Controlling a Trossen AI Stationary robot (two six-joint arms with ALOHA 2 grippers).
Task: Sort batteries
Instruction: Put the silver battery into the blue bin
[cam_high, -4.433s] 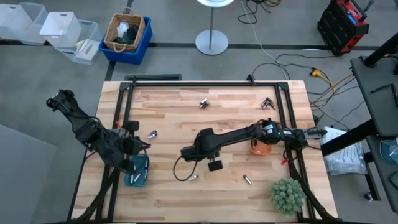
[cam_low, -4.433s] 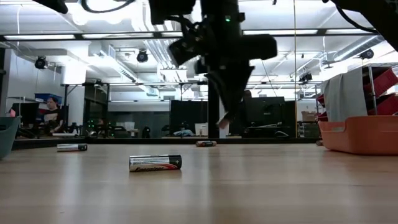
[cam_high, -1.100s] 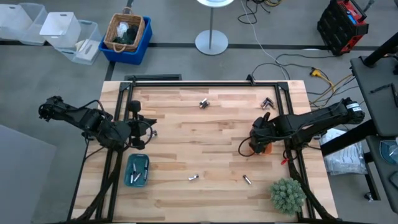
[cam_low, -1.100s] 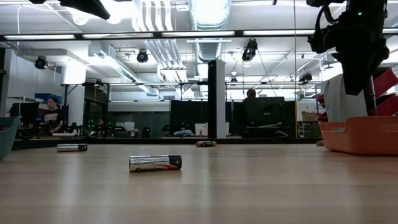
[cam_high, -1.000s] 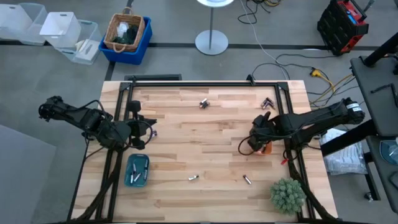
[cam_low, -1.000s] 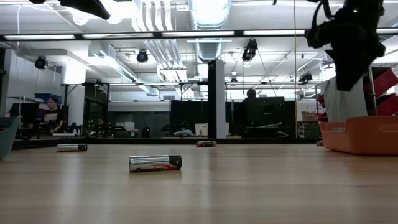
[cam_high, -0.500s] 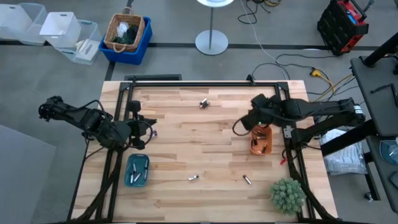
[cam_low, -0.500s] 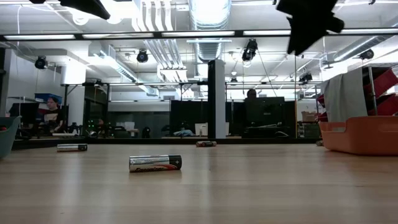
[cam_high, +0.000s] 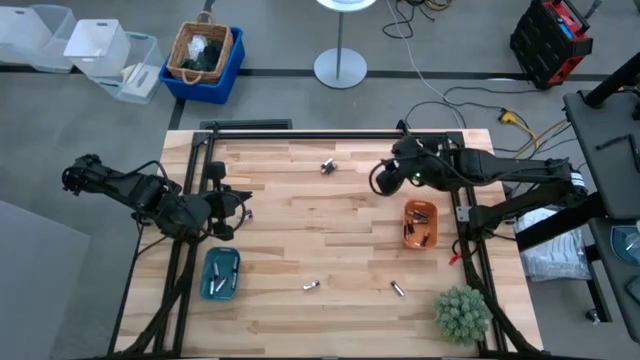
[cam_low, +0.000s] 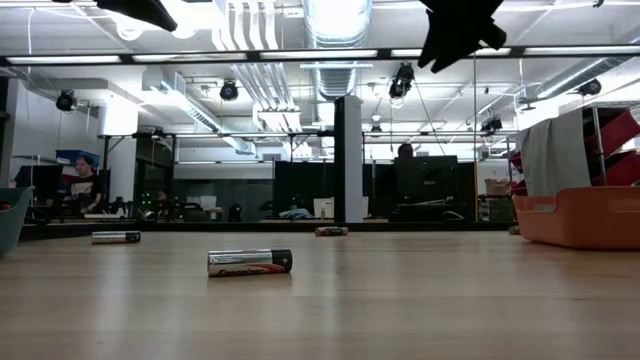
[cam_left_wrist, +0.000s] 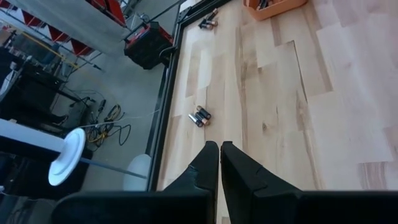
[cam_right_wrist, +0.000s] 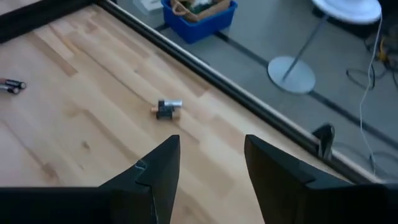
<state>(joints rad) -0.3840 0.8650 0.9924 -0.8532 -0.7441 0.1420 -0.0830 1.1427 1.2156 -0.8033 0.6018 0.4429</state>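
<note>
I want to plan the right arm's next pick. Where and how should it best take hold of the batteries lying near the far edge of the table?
Probably from straight above: the batteries lie flat as a small group of three, so close across their cylindrical sides at mid-length. The right gripper is open nearby; the wood around them is bare in the right wrist view.

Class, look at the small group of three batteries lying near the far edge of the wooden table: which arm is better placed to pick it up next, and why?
Probably the right. The right gripper, open and empty, hovers close beside the small group of three batteries and faces it in its wrist view. The left gripper is shut and waits farther off, near the table's left edge.
</note>
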